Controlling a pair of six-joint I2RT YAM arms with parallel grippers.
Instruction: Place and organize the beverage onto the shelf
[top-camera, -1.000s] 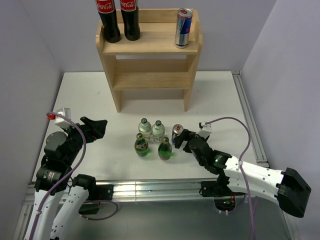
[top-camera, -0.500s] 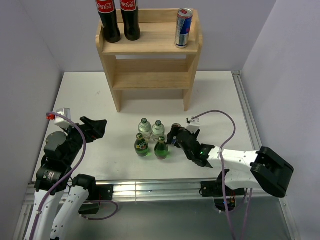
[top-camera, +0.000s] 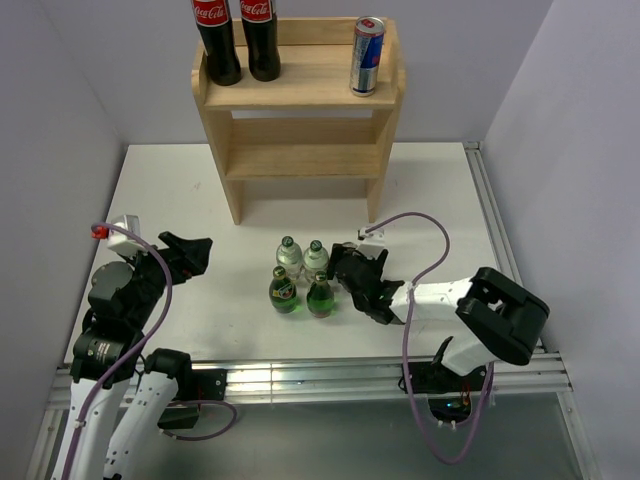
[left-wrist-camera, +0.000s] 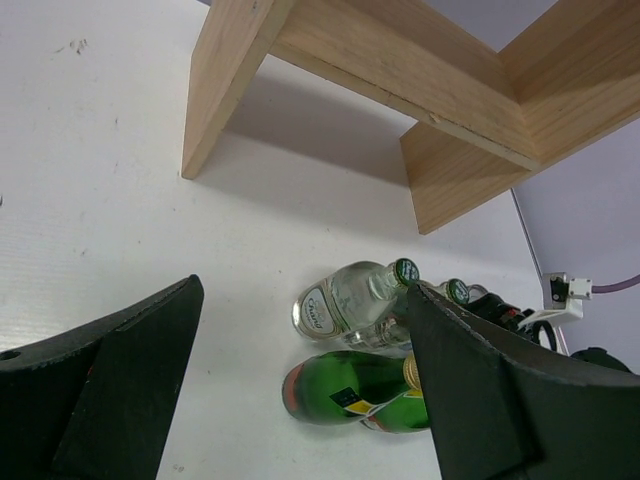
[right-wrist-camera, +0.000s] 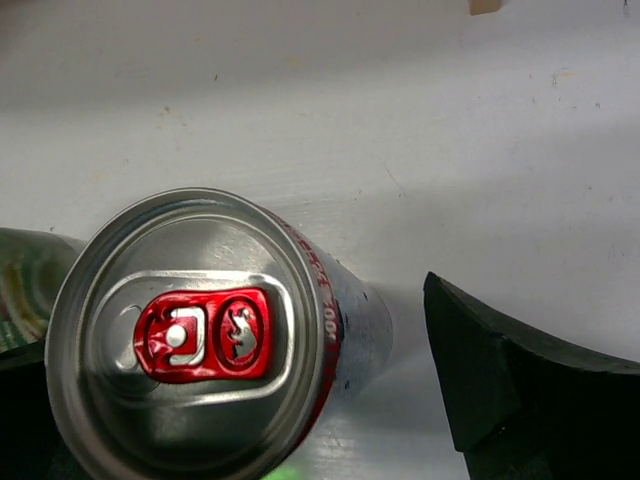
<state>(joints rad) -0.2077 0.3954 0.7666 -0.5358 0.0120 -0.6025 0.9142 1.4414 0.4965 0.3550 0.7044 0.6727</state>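
A slim silver can (right-wrist-camera: 190, 330) with a red tab stands on the white table, and my right gripper (right-wrist-camera: 240, 380) is open around it. One finger (right-wrist-camera: 520, 380) stands clear of the can's side. In the top view this gripper (top-camera: 345, 270) covers the can. Left of it stand two clear bottles (top-camera: 289, 255) (top-camera: 316, 258) and two green bottles (top-camera: 283, 290) (top-camera: 320, 295). A second can (top-camera: 367, 55) is on the top tier of the wooden shelf (top-camera: 310, 80). My left gripper (top-camera: 190, 255) is open and empty, left of the bottles.
Two tall cola bottles (top-camera: 218, 40) (top-camera: 260, 38) occupy the left of the shelf's top tier. A metal rail (top-camera: 495, 230) runs along the table's right edge. The left wrist view shows the shelf's legs (left-wrist-camera: 225, 90) beyond the bottles.
My right arm has swung left and its gripper has come down around the can on the table. The nearer green bottle now sits slightly further left. The left arm has not moved.
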